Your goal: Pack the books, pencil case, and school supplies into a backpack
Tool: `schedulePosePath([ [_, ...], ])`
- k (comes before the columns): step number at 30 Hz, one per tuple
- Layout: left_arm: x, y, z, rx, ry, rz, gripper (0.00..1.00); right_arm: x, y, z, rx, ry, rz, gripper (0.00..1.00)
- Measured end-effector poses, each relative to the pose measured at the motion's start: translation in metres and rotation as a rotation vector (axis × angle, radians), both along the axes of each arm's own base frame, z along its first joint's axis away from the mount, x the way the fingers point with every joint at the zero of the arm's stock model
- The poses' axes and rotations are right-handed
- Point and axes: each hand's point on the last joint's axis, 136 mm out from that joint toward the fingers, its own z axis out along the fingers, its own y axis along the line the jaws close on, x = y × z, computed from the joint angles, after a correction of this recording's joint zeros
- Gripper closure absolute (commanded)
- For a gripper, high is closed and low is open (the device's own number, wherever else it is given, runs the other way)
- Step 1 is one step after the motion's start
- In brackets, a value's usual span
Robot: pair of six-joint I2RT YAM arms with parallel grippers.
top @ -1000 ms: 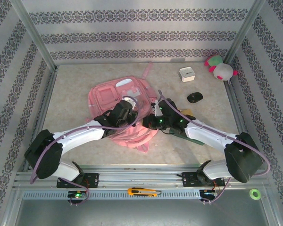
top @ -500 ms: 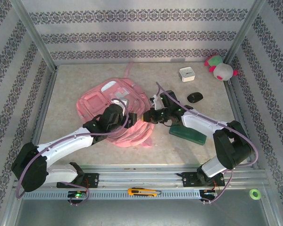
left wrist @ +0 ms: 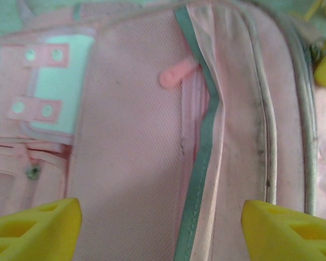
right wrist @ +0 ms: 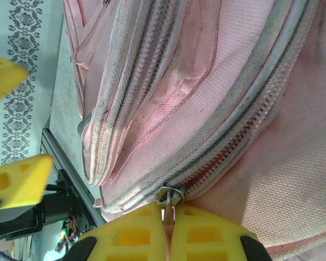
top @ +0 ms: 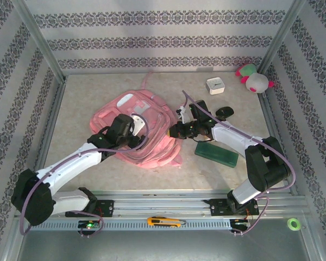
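We count 2 arms: the left arm [top: 70,163] and right arm [top: 233,140] both wear smooth white shells between bulky black joint housings. A thin purple cable [top: 22,215] trails along each one. A small green light [top: 89,224] glows beside the left one's black base [top: 92,206]. The left gripper [left wrist: 162,231] and right gripper [right wrist: 168,223] carry blocky yellow fingers [left wrist: 35,225] moulded with square recesses.
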Motion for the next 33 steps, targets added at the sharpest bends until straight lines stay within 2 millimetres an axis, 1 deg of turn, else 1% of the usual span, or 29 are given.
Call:
schedulePosePath([
  [4,0.000,-0.006,-0.026,0.024,0.071,-0.018,0.23,0.000,0.000,0.000,-0.001,-0.004,0.006,1.00],
  [6,0.000,-0.009,-0.035,0.024,0.098,-0.025,0.23,-0.001,0.000,0.000,-0.003,-0.005,0.009,1.00],
  [8,-0.002,-0.013,-0.035,0.003,0.111,-0.043,0.22,-0.002,0.000,-0.001,-0.006,-0.001,0.010,1.00],
  [11,-0.007,-0.028,-0.024,-0.079,0.096,-0.102,0.21,-0.002,-0.001,-0.001,-0.009,0.000,0.011,1.00],
  [13,-0.009,-0.035,-0.018,-0.122,0.079,-0.131,0.23,-0.002,0.000,-0.001,-0.011,-0.001,0.011,1.00],
  [15,-0.007,-0.038,-0.018,-0.139,0.074,-0.133,0.26,-0.003,0.000,-0.001,-0.012,-0.003,0.013,1.00],
  [16,-0.006,-0.039,-0.021,-0.139,0.078,-0.129,0.32,-0.003,0.001,-0.001,-0.013,-0.004,0.014,1.00],
  [17,-0.004,-0.040,-0.025,-0.136,0.086,-0.122,0.41,-0.003,0.001,-0.001,-0.015,-0.006,0.014,1.00],
  [19,-0.002,-0.040,-0.038,-0.123,0.114,-0.098,0.60,-0.003,0.003,0.000,-0.018,-0.010,0.015,1.00],
  [20,-0.001,-0.040,-0.041,-0.125,0.127,-0.086,0.72,-0.002,0.003,0.000,-0.020,-0.013,0.015,1.00],
  [21,-0.002,-0.042,-0.042,-0.132,0.132,-0.079,0.83,-0.003,0.004,0.000,-0.023,-0.014,0.016,1.00],
  [23,0.001,-0.043,-0.038,-0.155,0.124,-0.051,0.97,-0.003,0.005,-0.001,-0.031,-0.016,0.014,1.00],
  [24,0.002,-0.043,-0.035,-0.171,0.121,-0.032,1.00,-0.003,0.005,-0.001,-0.034,-0.019,0.013,1.00],
  [28,0.006,-0.042,-0.027,-0.229,0.124,0.034,1.00,-0.007,0.011,0.000,-0.047,-0.029,0.010,1.00],
  [33,0.013,-0.040,-0.019,-0.272,0.123,0.110,1.00,-0.021,0.026,0.007,-0.062,-0.049,0.025,1.00],
])
